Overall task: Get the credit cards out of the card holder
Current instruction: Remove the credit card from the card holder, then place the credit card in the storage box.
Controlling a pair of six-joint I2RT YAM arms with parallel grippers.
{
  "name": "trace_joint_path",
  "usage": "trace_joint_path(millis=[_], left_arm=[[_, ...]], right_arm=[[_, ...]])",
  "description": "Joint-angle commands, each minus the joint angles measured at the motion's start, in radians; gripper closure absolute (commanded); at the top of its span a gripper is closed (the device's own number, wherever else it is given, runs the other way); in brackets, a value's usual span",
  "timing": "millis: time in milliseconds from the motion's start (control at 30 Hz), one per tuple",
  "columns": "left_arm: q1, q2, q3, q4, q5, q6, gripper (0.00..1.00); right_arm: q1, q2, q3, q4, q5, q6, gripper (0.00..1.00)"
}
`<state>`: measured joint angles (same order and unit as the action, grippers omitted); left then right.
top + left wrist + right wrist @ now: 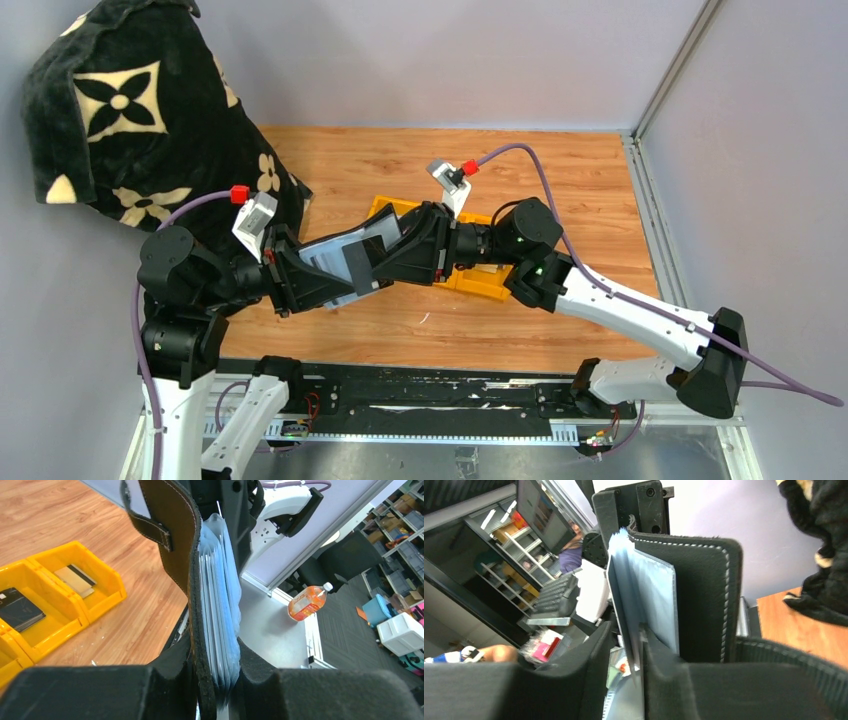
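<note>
HOLD: left gripper [216,682] clamps stitched black leather card holder [172,540] aloft over wooden table [400,160] | REACH: right gripper [628,666] straddles its glossy plastic sleeves [655,597], grip unclear | BIN: tan striped credit card [75,580] flat in yellow bin [106,599]

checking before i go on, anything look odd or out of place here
The card holder is held in mid-air, its clear sleeves bulging out unevenly. A black flowered blanket is heaped at the far left corner.
</note>
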<state>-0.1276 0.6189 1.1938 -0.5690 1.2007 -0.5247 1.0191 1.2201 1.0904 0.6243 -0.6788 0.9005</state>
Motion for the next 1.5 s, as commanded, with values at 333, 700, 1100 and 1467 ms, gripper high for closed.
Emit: trace_joint_path(millis=[333,700,1100,1467], left_arm=[[-0.006,0.010,0.025,0.053,0.004,-0.020,1.00],[-0.006,0.024,0.049,-0.063,-0.121,0.110,1.00],[-0.006,0.075,0.105,-0.333,-0.399,0.404,1.00],[-0.006,0.161,0.188,-0.506,-0.377,0.552,1.00]], right_arm=[[-0.065,-0.103,-0.016,-0.024,-0.002,-0.026,1.00],[-0.265,-0.215,-0.078,-0.164,0.034,0.024,1.00],[-0.354,-0.090,-0.110,-0.668,0.474,-0.101,1.00],[-0.336,0.330,0.027,-0.737,0.743,0.059,1.00]])
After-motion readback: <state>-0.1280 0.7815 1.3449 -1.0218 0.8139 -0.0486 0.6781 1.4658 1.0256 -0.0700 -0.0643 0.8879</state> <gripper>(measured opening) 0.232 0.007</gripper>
